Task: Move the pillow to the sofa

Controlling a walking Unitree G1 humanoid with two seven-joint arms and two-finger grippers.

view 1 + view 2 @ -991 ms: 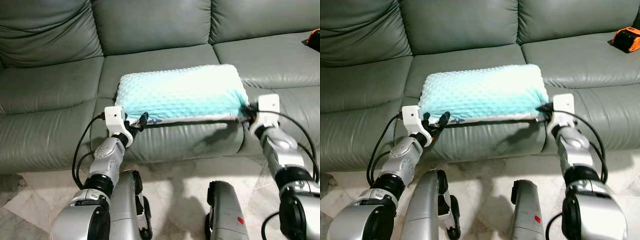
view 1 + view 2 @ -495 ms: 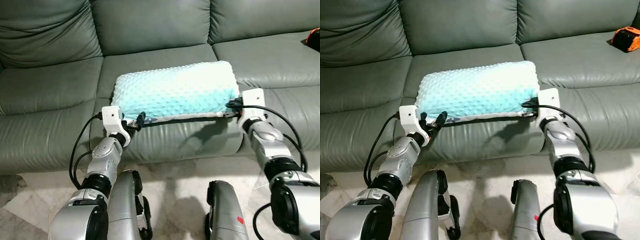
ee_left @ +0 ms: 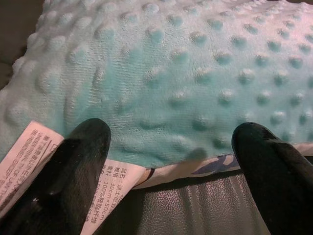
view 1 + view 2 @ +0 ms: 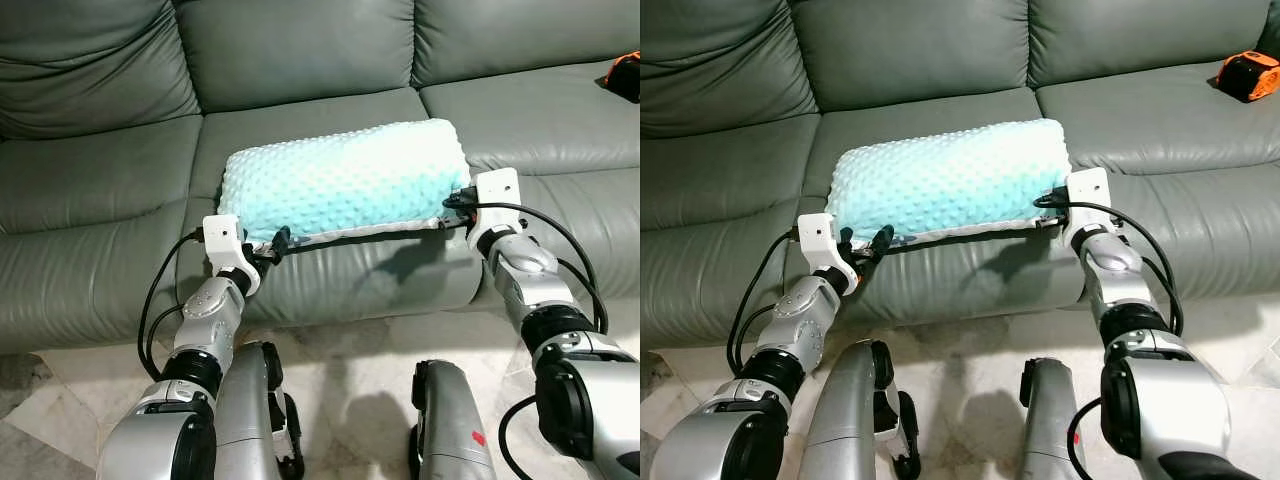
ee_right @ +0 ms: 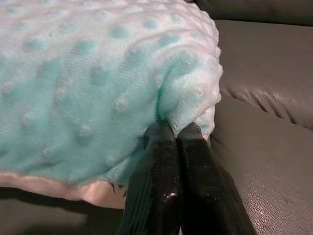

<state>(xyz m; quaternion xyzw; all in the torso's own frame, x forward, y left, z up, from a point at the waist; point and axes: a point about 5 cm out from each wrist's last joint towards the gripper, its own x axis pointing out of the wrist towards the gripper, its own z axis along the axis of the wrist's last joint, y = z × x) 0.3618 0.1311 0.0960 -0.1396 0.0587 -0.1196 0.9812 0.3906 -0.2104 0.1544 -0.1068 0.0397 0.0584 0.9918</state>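
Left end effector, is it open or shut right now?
Open. The left end effector has its black fingers spread wide at the pillow's edge, gripping nothing.

A grey-green leather sofa [image 4: 110, 190] with three seat cushions is shown. A dotted mint-green pillow [image 4: 345, 180] is laid on the front half of the middle seat cushion, its near edge at the sofa's front edge. An orange and black object [image 4: 1245, 75] is seen on the right-hand seat cushion, well apart from the pillow.
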